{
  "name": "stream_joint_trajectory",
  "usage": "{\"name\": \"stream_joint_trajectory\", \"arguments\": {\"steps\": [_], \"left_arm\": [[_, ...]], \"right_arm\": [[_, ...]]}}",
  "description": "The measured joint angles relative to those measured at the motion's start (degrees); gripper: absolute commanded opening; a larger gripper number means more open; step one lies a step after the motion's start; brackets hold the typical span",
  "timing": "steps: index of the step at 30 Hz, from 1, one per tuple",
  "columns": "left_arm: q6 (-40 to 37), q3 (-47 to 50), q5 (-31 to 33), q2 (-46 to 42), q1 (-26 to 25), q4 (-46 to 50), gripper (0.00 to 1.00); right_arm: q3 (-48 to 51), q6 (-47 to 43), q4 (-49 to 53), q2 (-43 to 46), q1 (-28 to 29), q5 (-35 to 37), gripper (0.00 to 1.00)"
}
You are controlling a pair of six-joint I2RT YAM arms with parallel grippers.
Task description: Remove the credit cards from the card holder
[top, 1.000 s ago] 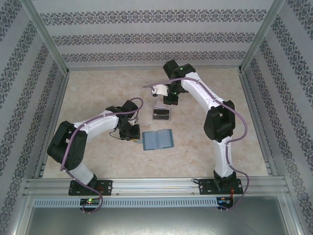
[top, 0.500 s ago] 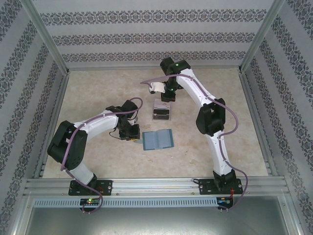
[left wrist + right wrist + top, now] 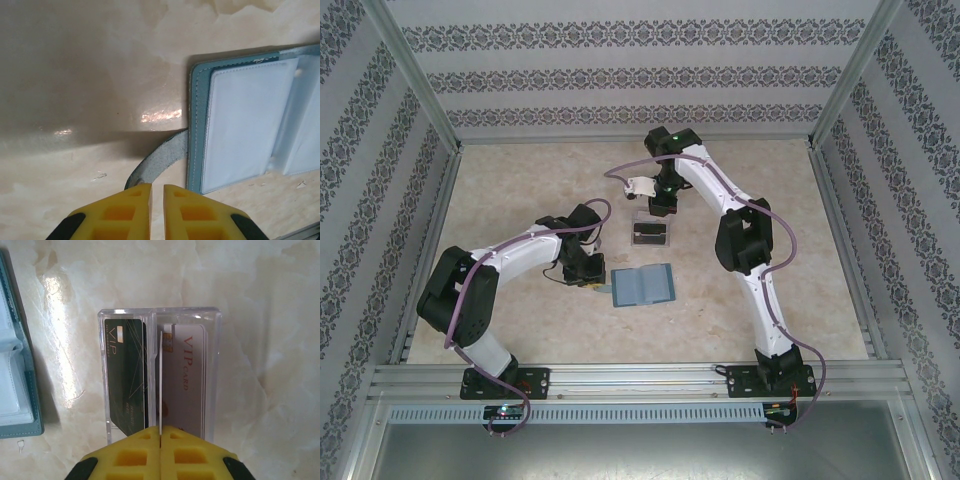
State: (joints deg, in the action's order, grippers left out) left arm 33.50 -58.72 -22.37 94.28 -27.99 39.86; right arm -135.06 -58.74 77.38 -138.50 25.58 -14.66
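- Top view, change: the right arm's elbow has swung in toward the middle, and the right gripper (image 3: 658,207) has come closer over the far edge of the clear box (image 3: 651,233). The left arm, box and card holder (image 3: 642,286) have not shifted.
- Top view, layout: the card holder lies open on the table. The box is at its 12 o'clock, near but apart. The left gripper (image 3: 592,280) is low at its 9 o'clock edge.
- Left wrist view: the jaws are almost together, with a thin slit and nothing visible in it. The holder's grey tab (image 3: 160,157) curves down from the cover and its end runs under the left fingertip. I cannot tell whether it is pinned or only touched. The holder is at 2 o'clock from the tips, and the clear pockets (image 3: 245,125) that show look empty.
- Right wrist view: the jaws are pinched on a held card (image 3: 161,380), seen edge-on and upright just right of the box's middle divider. A dark card (image 3: 126,375) lies flat in the 9 o'clock compartment and a pale card (image 3: 187,375) in the 3 o'clock one. The holder's corner is at the 9 o'clock edge of the view.
- Step, by my judgement: depositing another extracted card, late in the task.
- Next move calls for letting the card go into the 3 o'clock compartment and backing the gripper away.
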Motion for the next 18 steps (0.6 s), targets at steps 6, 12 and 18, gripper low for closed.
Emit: {"name": "stream_joint_trajectory", "arguments": {"steps": [6, 12, 18], "left_arm": [[-0.02, -0.04, 0.17, 0.0, 0.0, 0.09, 0.14], [-0.33, -1.36, 1.64, 0.0, 0.07, 1.14, 0.23], [-1.84, -2.4, 3.82, 0.0, 1.4, 1.68, 0.56]], "right_arm": [[-0.2, 0.33, -0.17, 0.0, -0.57, 0.02, 0.22], [0.13, 1.97, -1.75, 0.44, -2.25, 0.48, 0.32], [10.82, 5.86, -9.03, 8.68, -3.76, 1.97, 0.56]]}}
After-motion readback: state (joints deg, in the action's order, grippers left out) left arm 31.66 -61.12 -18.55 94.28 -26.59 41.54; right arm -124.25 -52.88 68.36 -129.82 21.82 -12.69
